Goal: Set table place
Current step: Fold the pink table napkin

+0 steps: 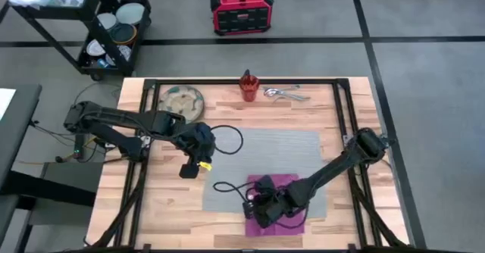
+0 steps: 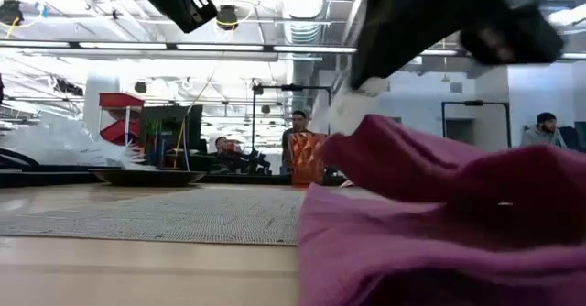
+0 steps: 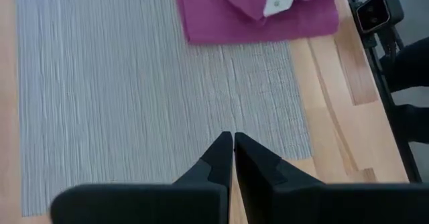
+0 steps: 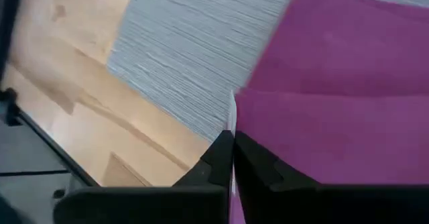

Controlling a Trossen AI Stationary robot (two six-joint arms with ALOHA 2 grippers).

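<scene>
1. Right gripper (image 1: pixel 254 207) is pinching a fold of the magenta cloth napkin (image 1: pixel 276 200) — lying on the grey rectangular woven mat (image 1: pixel 265 151), near edge.
2. Left gripper (image 1: pixel 191 170) is hovering over the mat's left edge — fingers (image 3: pixel 218 157) pressed together, holding nothing.

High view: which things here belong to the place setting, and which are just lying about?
Part of the job:
- mat
- napkin, under the right pincer
- plate
- cup
- cutlery

Just lying about:
- red box on the floor
- black cart with dishes

The left pincer hangs shut beside the mat.
</scene>
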